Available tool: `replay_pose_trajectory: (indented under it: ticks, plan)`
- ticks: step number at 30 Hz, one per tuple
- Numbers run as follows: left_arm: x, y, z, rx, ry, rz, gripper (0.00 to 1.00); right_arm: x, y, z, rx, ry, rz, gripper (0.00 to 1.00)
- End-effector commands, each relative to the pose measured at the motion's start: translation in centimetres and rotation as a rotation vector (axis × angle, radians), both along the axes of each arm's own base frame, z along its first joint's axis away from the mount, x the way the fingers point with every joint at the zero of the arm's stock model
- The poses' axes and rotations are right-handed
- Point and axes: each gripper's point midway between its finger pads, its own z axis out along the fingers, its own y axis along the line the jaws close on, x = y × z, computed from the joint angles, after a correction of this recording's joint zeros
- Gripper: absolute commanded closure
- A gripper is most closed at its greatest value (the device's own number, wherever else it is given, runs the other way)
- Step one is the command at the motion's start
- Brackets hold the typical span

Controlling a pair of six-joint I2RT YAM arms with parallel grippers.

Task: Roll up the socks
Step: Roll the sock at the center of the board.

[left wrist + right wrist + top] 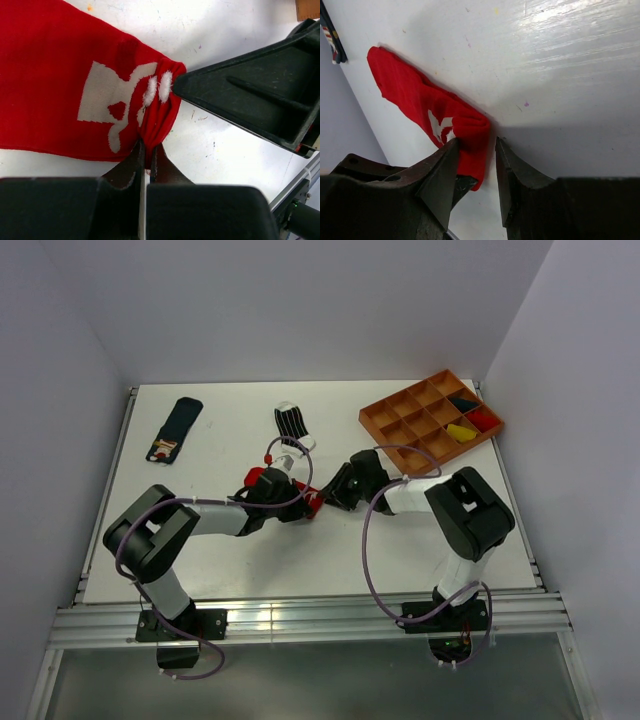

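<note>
Left claw (pixel 146 150) first: its jaws are pressed together on a gathered pinch of the red sock (pixel 60 75), right at the sock's edge, so I count that as a firm hold. The right claw (pixel 475 145) has its jaws partly apart and holds nothing; one fingertip touches the bunched end of that sock, and the folded end sits just by the gap between the jaws. From overhead the red sock lies about the middle of the table (pixel 400 530), mostly hidden under the two claws where they meet. By my reading, the rolling has barely started. Only a small bunch or first fold shows at one end, while the rest of the sock, with its white figure, lies flat and open. That is not a roll yet. The navy sock (pixel 176 428) lies flat near the far left corner, well apart from both arms, and the striped sock (pixel 292 426) lies flat toward the far edge, near the centre; neither looks handled. The orange tray (pixel 375 420) sits at the far right corner, with a yellow bundle (pixel 460 431) in one compartment. So I judge all three socks left to do, the first one only just begun.
</note>
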Motion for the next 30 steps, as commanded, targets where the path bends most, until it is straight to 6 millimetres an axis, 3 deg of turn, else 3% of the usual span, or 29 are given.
replay_pose_trajectory:
  ticks: [1, 24, 27, 29, 30]
  plan:
    - [-0.2, -0.3, -0.3, -0.018, 0.019, -0.013, 1.00, -0.1, 0.0, -1.4, -0.022, 0.039, 0.004, 0.56]
    - [-0.9, -0.5, -0.2, -0.054, 0.032, -0.050, 1.00, 0.7, -0.5, -3.6, -0.093, 0.071, 0.006, 0.64]
    - [-1.0, -0.5, -0.2, -0.059, 0.032, -0.055, 1.00, 0.7, -0.4, -3.8, -0.113, 0.074, 0.027, 0.76]
    - [-0.9, -0.5, -0.2, -0.063, 0.032, -0.054, 1.00, 0.6, -0.6, -4.0, -0.136, 0.079, 0.047, 0.95]
    - [-1.0, -0.5, -0.1, -0.065, 0.029, -0.055, 1.00, 0.8, -0.6, -3.7, -0.142, 0.071, 0.048, 1.00]
